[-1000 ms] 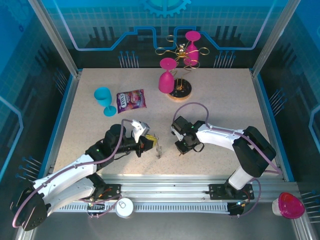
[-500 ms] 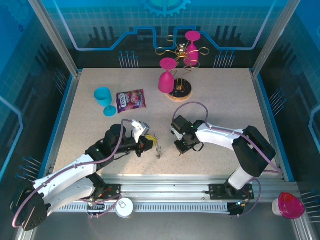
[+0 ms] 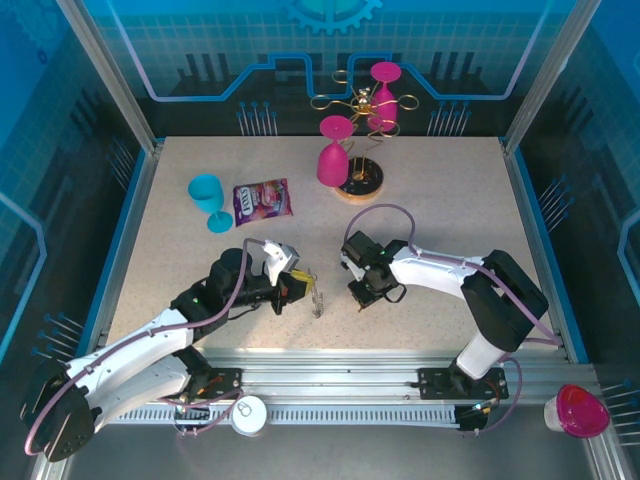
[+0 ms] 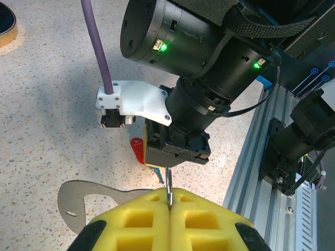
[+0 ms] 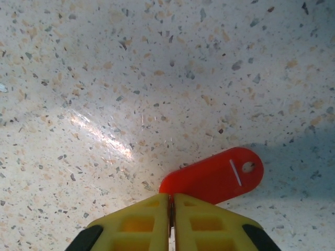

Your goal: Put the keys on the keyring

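1. R wrist cam: right gripper (image 5: 170,203) has its yellow pads pressed together. The key (image 5: 217,177) lies flat on the worktop (image 5: 157,78), and its red head runs off toward 2 o'clock from the tips, touching them. I can't tell whether the blade sits between the pads.
2. L wrist cam: left gripper (image 4: 169,205) has its pads closed, pinching the keyring (image 4: 73,194). A thin metal sliver stands up at the seam, and the flat grey plate sticks out toward 9 o'clock.
3. Same cam: the key's red head shows at approx 11 o'clock from my L tips, beside the R gripper's black body.
4. Materials: key head is glossy red plastic, an oblong w/ rounded ends, a small hole and a thin slot. Pads are yellow foam w/ square cut-outs. Worktop is speckled beige, stone-look.
5. No legible writing on key or keyring.
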Action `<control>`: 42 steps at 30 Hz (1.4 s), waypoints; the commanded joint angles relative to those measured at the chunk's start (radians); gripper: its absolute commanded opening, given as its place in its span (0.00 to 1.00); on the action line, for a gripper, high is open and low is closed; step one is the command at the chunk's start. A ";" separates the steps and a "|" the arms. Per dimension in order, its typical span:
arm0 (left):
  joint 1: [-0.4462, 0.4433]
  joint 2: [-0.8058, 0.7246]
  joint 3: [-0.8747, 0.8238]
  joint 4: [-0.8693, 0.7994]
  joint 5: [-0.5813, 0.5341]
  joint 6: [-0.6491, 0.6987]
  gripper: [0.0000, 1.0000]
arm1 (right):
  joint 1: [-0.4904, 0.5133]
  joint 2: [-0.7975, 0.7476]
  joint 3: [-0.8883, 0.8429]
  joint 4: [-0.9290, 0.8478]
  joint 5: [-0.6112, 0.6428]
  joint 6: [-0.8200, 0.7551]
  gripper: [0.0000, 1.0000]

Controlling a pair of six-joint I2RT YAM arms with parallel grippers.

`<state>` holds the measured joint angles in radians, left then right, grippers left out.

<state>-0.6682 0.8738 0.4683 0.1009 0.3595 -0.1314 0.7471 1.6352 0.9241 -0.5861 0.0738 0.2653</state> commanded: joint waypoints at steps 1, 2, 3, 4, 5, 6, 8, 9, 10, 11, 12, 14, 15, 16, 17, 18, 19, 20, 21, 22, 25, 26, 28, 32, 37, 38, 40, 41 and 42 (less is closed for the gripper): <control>0.005 -0.017 -0.007 0.000 0.003 0.003 0.00 | 0.012 0.014 0.023 -0.018 -0.008 -0.008 0.08; 0.006 -0.018 -0.007 -0.001 0.002 0.002 0.00 | 0.013 0.012 0.025 -0.020 -0.008 -0.010 0.06; 0.007 -0.018 -0.007 -0.001 0.001 0.003 0.00 | 0.011 0.012 0.025 -0.021 -0.007 -0.012 0.05; 0.006 -0.018 -0.006 -0.001 0.001 0.003 0.00 | 0.011 0.010 0.027 -0.023 -0.006 -0.013 0.04; 0.005 -0.018 -0.006 -0.001 0.001 0.003 0.00 | 0.011 0.011 0.026 -0.025 -0.005 -0.014 0.04; 0.005 -0.018 -0.006 -0.001 0.001 0.004 0.00 | 0.011 0.011 0.026 -0.026 -0.006 -0.015 0.05; 0.006 -0.017 -0.006 -0.001 0.001 0.003 0.00 | 0.011 0.015 0.028 -0.030 -0.009 -0.015 0.10; 0.005 -0.017 -0.006 -0.001 0.001 0.003 0.00 | 0.010 0.018 0.029 -0.035 -0.009 -0.016 0.13; 0.006 -0.016 -0.006 -0.001 0.001 0.005 0.00 | 0.011 0.023 0.031 -0.037 -0.013 -0.015 0.15; 0.006 -0.017 -0.006 0.000 0.001 0.003 0.00 | 0.011 0.025 0.030 -0.038 -0.014 -0.015 0.15; 0.006 -0.016 -0.006 0.000 0.001 0.003 0.00 | 0.011 0.025 0.031 -0.038 -0.017 -0.015 0.15; 0.005 -0.018 -0.007 0.000 0.001 0.003 0.00 | 0.010 0.026 0.031 -0.038 -0.017 -0.015 0.14; 0.006 -0.017 -0.006 -0.001 0.002 0.003 0.00 | 0.011 0.025 0.030 -0.039 -0.020 -0.017 0.13; 0.006 -0.017 -0.006 -0.001 0.001 0.003 0.00 | 0.011 0.026 0.032 -0.038 -0.018 -0.017 0.12; 0.006 -0.018 -0.006 -0.001 0.001 0.003 0.00 | 0.010 0.026 0.031 -0.039 -0.019 -0.017 0.11; 0.006 -0.018 -0.005 -0.001 0.001 0.003 0.00 | 0.011 0.026 0.032 -0.040 -0.018 -0.018 0.09; 0.005 -0.018 -0.005 -0.001 0.001 0.004 0.00 | 0.010 0.026 0.034 -0.041 -0.016 -0.018 0.07; 0.006 -0.017 -0.005 -0.001 0.001 0.003 0.00 | 0.010 0.025 0.034 -0.041 -0.013 -0.019 0.05; 0.006 -0.018 -0.005 -0.002 0.000 0.003 0.00 | 0.011 0.023 0.034 -0.042 -0.016 -0.020 0.03; 0.005 -0.018 -0.004 -0.003 0.001 0.004 0.00 | 0.011 0.019 0.034 -0.042 -0.013 -0.020 0.00; 0.006 -0.020 -0.005 -0.003 0.001 0.005 0.00 | 0.012 -0.008 0.030 -0.039 -0.008 -0.027 0.00; 0.005 -0.019 -0.005 -0.004 0.000 0.005 0.00 | 0.012 -0.023 0.030 -0.036 -0.008 -0.030 0.00; 0.005 -0.023 -0.005 -0.006 -0.002 0.012 0.00 | 0.021 -0.076 0.019 -0.013 -0.011 -0.064 0.00; 0.006 -0.025 -0.007 0.006 -0.001 0.027 0.00 | 0.030 -0.197 -0.014 0.047 -0.069 -0.163 0.00; 0.006 -0.025 -0.009 0.023 0.009 0.043 0.00 | 0.031 -0.346 -0.090 0.159 -0.216 -0.302 0.00; 0.006 -0.026 -0.010 0.028 0.010 0.047 0.00 | 0.034 -0.365 -0.099 0.170 -0.253 -0.335 0.00; 0.006 -0.020 -0.007 0.031 0.015 0.054 0.00 | 0.045 -0.404 -0.112 0.184 -0.301 -0.389 0.00; 0.006 -0.018 -0.007 0.032 0.018 0.056 0.00 | 0.049 -0.411 -0.111 0.181 -0.328 -0.412 0.00; 0.006 -0.013 -0.007 0.035 0.022 0.056 0.00 | 0.058 -0.418 -0.111 0.178 -0.351 -0.439 0.00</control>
<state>-0.6682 0.8673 0.4683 0.1017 0.3599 -0.1024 0.7795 1.2415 0.8288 -0.4438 -0.1497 -0.0479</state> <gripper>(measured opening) 0.046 0.057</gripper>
